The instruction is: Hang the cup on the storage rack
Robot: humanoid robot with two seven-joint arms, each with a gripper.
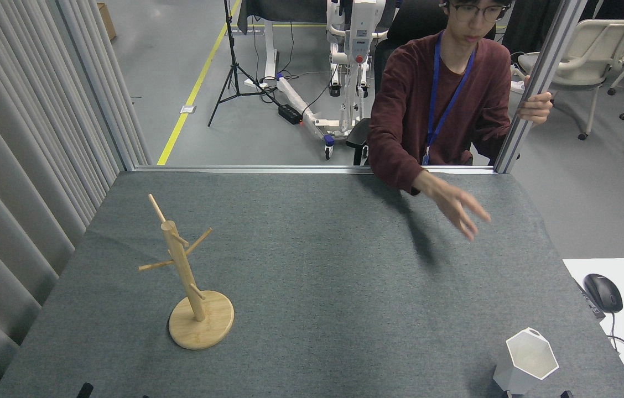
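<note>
The cup (526, 362) stands upright at the near right of the grey table, white with a hexagonal rim, its small loop handle turned to the far side. The storage rack (187, 279), a light wooden mug tree with thin angled pegs on a round disc base, stands at the near left. All its pegs are bare. Neither of my grippers shows in the head view; only small dark tips peek in at the bottom edge.
A person sits behind the table's far edge, one hand (458, 210) reaching out over the far right of the grey mat (317, 276), the other holding a metal post (536, 88). A mouse (603, 292) lies on a white desk at right. Curtains hang along the left.
</note>
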